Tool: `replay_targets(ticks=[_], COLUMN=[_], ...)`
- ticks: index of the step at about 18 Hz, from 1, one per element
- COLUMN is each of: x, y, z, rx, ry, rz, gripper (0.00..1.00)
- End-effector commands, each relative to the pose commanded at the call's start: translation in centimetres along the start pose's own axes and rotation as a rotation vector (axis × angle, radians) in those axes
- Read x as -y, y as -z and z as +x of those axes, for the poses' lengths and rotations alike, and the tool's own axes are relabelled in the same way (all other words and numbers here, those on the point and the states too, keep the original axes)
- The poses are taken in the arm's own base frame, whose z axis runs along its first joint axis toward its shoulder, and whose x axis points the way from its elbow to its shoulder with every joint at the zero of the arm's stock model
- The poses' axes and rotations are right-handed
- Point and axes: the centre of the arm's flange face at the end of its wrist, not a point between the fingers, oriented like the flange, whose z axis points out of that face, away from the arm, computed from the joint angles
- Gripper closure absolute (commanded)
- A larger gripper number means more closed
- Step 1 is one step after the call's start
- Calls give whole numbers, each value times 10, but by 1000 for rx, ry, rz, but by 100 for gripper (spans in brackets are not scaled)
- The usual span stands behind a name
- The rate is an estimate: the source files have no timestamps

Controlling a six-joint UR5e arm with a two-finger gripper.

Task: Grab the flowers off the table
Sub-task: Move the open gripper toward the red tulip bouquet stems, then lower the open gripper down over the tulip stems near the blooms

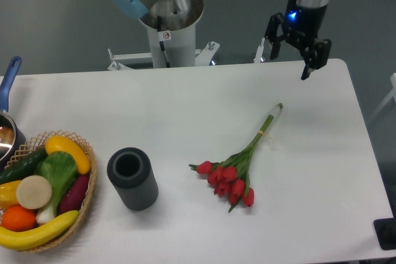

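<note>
Gripper at 1 o'clock, fingers apparently spread (view poor), nothing held. Flowers flat on table; thin stems risk slipping, buds crushing.

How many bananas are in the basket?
2. One banana lies along the front edge of the basket; another pokes out at the left, cut off by the picture's edge. More may be hidden.

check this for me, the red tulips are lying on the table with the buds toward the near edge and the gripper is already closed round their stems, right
Not quite. In the camera view the gripper is open and empty, up near the far right edge of the table, well apart from the flowers. The rest holds: the red tulips lie flat on the table with buds toward the near edge.
</note>
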Motion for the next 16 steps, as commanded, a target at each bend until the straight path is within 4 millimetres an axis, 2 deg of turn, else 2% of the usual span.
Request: replay_targets(ticks=[5,11,13,16], x=[16,50,48,47], y=[-27,-74,-84,-121], z=[0,1,-6,-8], rx=[-47,-130,-107,-166], ry=[84,117,152,178], rz=[9,10,6,2], gripper=[0,0,0,0])
